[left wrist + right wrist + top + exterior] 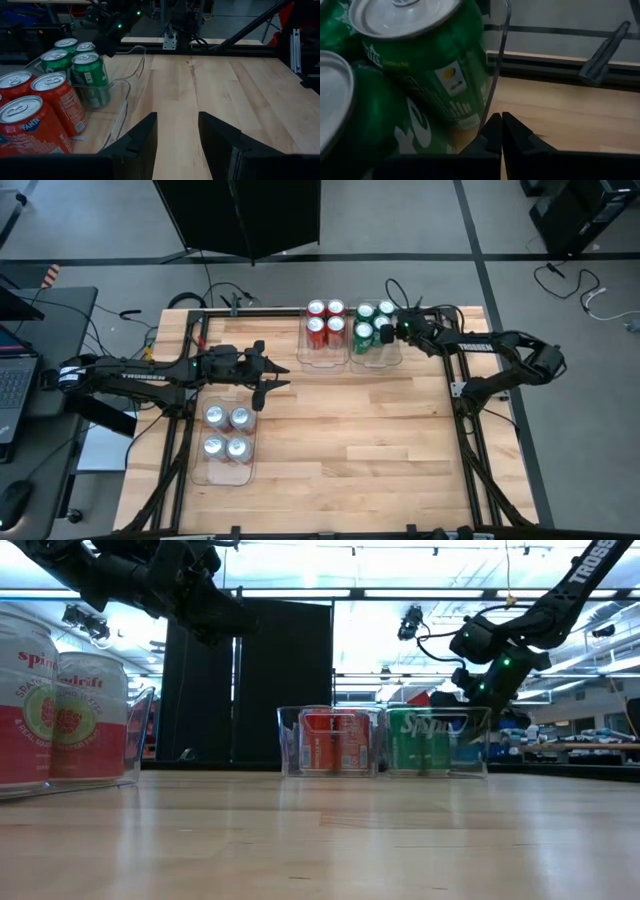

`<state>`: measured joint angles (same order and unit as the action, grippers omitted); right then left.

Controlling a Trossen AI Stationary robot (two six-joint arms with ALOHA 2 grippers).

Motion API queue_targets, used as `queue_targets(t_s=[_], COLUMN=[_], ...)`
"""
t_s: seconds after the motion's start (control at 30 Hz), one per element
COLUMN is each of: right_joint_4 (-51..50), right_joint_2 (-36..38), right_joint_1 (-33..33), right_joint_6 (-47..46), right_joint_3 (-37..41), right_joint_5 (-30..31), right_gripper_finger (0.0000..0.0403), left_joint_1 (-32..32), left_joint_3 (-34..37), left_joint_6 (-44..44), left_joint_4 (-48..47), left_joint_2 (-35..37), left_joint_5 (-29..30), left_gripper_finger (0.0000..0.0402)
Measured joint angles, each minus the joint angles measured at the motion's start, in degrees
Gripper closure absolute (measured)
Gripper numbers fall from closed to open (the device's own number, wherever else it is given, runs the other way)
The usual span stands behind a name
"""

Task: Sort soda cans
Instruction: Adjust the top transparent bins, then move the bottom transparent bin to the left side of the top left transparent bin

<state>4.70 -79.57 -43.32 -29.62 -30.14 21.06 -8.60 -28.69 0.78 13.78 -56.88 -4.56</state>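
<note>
twelve cans sit grouped by colour: red cans [325, 321] and green cans [373, 323] in bins at the worktop's far edge, silver cans [227, 432] near the left edge. right claw [387, 332] closed and empty by the green bin, likely nudging; left claw [279, 375] part open, empty.

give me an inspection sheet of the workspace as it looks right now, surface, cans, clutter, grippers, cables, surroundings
Surface: wooden table, bare across the middle.
Job's things: four red cans, four green cans and four white cans, each colour in its own clear bin.
Clutter: nothing seen loose on the table.
Grippers: left gripper open, empty, above the table near the white cans; right gripper shut, empty, at the green cans.
Cables: cables on the floor at the right; more at the table's far edge.
Surroundings: laptop on a side desk, black panel behind.
</note>
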Motion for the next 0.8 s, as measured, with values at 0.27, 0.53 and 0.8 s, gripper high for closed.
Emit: queue_targets(t_s=[0.27,0.53,0.8], right_joint_4=[-0.4,-3.7,-5.5], right_joint_2=[2.8,14.2,23.5], right_joint_1=[0.2,2.2,11.8], right_joint_6=[4.7,10.8,13.3], right_joint_3=[0.3,0.3,0.2], right_joint_5=[-0.6,-0.5,-0.4], right_gripper_finger=[0.0403,0.0403,0.0403], left_joint_1=[0.5,6.3,8.6], left_joint_3=[-2.0,-18.2,-23.9], left_joint_6=[1.5,3.1,-3.0], left_joint_4=[-3.6,-39.5,-60.1], left_joint_2=[0.0,-0.7,-0.7], left_joint_5=[-0.4,2.3,3.2], left_gripper_finger=[0.0255,0.0286,0.0377])
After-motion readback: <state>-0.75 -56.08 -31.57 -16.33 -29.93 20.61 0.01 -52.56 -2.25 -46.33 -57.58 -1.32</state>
